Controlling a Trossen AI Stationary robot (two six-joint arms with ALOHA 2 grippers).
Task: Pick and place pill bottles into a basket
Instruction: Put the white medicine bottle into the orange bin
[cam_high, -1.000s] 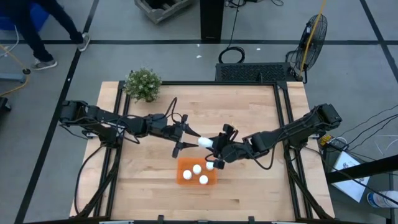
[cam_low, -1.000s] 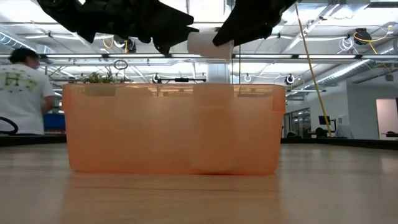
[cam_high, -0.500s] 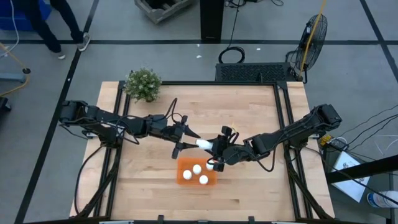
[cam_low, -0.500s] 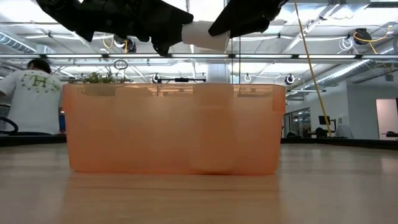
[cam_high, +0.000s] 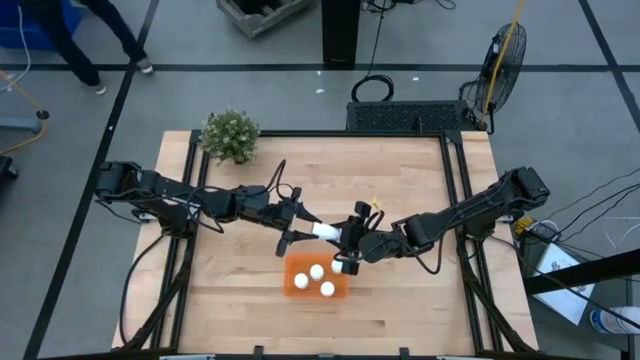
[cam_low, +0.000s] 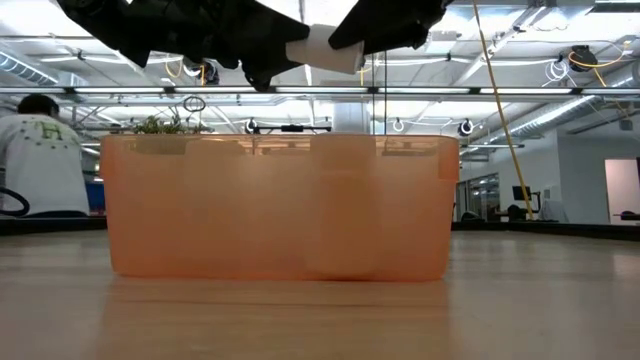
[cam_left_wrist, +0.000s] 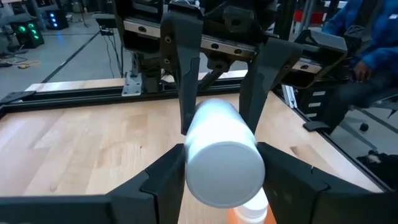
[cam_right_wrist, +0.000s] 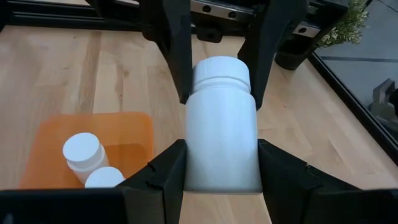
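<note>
Spanning both grippers, the small rigid white plastic pill bottle (cam_high: 325, 232) is clamped by right gripper (cam_high: 343, 236) as left gripper (cam_high: 303, 226) closes on it; judged light, smooth-walled, best gripped mid-body.

Held bottle (cam_high: 326, 231) shifted left — person (cam_low: 40, 150) leaned right.

A bushy green plant (cam_high: 230, 136) stands at the table's (cam_high: 400, 180) eleven o'clock corner — on the pale wood, just inside the black frame; its top (cam_low: 160, 125) shows in the low view too. Off the table at one o'clock, a fan (cam_high: 503, 52) with a wire guard stands on the grey floor. At twelve o'clock lies a wooden pallet (cam_high: 262, 14). A person (cam_high: 75, 40) walks at ten o'clock, well apart — seen with back turned in the low view.
</note>
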